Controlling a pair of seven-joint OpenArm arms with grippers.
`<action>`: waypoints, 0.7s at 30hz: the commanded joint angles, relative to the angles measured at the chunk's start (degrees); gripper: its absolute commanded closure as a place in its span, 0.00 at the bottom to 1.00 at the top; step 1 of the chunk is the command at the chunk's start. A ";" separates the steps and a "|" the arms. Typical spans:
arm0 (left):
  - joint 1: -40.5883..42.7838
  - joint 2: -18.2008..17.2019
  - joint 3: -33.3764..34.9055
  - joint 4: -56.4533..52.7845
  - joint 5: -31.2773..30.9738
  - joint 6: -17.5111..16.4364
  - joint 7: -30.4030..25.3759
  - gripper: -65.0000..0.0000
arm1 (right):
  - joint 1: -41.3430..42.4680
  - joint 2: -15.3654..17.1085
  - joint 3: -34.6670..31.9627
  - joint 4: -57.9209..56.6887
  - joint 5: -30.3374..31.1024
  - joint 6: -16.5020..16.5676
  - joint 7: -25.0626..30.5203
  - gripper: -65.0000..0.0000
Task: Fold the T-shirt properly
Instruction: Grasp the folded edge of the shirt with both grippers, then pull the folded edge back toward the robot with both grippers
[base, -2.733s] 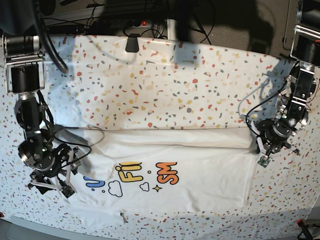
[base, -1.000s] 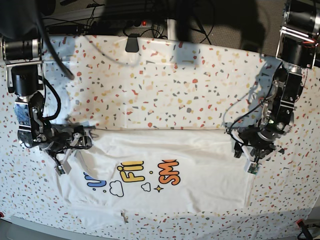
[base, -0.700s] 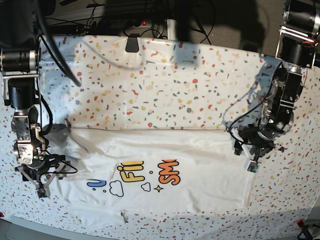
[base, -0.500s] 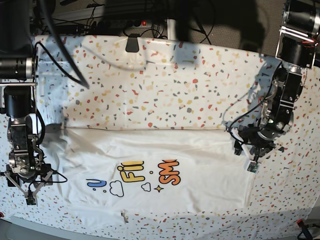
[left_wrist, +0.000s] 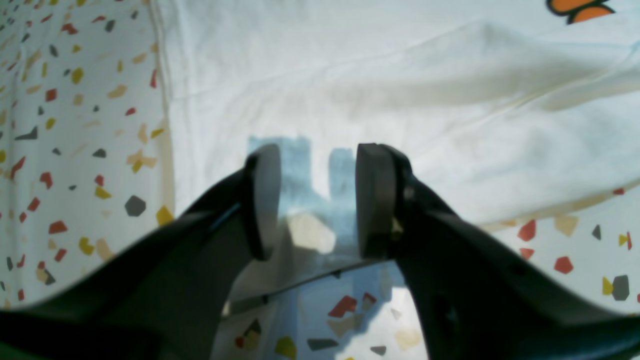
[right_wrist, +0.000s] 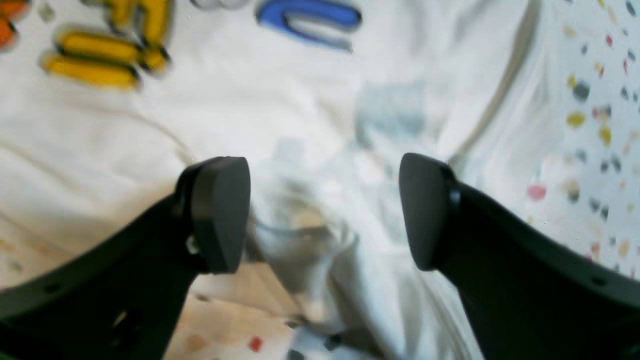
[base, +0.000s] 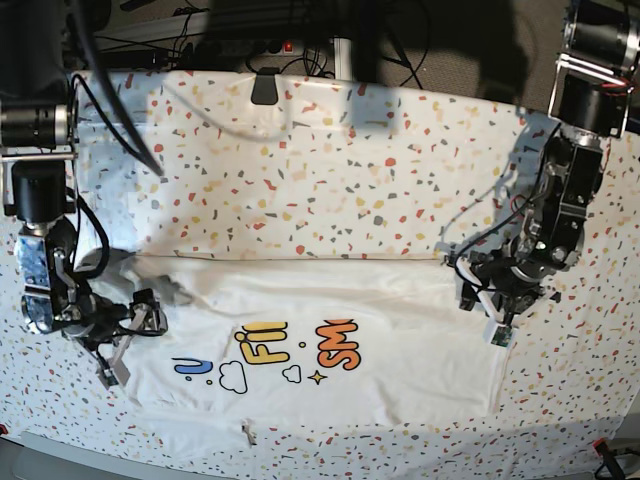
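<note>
Cloth of the T-shirt (base: 400, 330) is spread crosswise — its long axis between the wide-open, empty right pincer (right_wrist: 325, 210) and the partly open left pincer (left_wrist: 312, 200) (each at one end).

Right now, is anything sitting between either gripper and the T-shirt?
Nothing visible. The left gripper hangs partly open at the T-shirt's edge and the right gripper wide open over the T-shirt, only bare cloth and table showing between their fingers.
</note>
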 joint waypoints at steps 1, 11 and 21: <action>-1.75 -0.09 -0.39 0.68 -1.14 0.13 -1.03 0.63 | 1.38 0.83 0.42 0.87 0.02 -2.47 2.10 0.29; -2.75 3.96 -0.50 -2.47 -2.12 0.20 1.90 0.63 | -3.30 0.66 0.42 0.37 -0.11 -3.54 5.81 0.29; -9.86 5.57 -0.50 -14.95 -6.45 0.63 8.22 0.63 | -3.43 -1.07 0.42 -2.10 -0.17 -6.05 4.13 0.29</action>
